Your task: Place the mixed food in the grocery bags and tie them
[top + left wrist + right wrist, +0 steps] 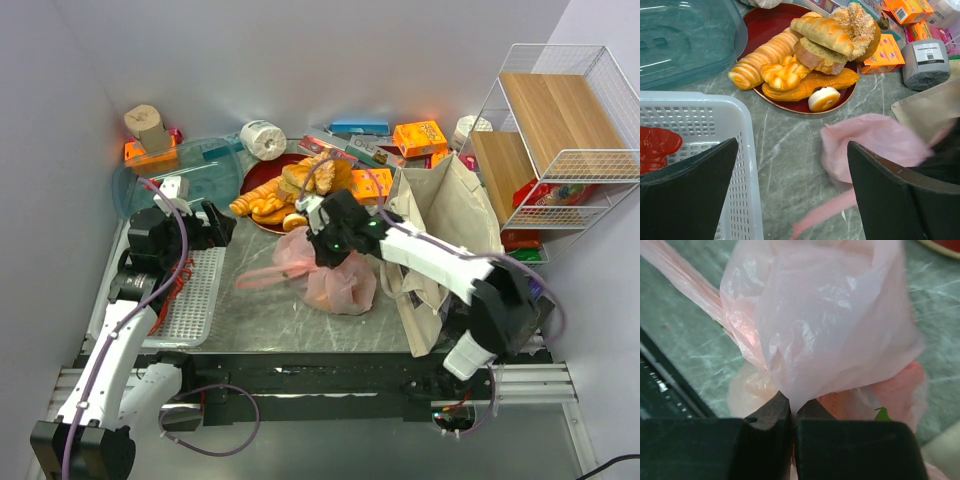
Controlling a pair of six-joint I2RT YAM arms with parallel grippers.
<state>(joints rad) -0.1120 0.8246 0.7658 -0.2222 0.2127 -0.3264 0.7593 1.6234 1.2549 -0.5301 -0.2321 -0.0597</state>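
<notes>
The pink plastic bag (335, 280) lies mid-table; it also shows in the right wrist view (830, 325) and the left wrist view (875, 142). One loop handle (262, 277) trails left along the table. My right gripper (325, 248) is shut on the bag's plastic, the film pinched between its jaws (794, 407). A bit of green food (883, 415) shows through the bag. My left gripper (222, 222) is open and empty, left of the bag, over the white basket's edge (747, 150). The beige canvas tote (440, 235) stands to the right.
A red plate (262, 178) of breads and croissants sits behind the bag. A white basket (195, 295) holds a red lobster (655, 147) at the left. A clear teal lid (175, 170), boxes along the back wall, and a wire shelf (560, 130) at the right.
</notes>
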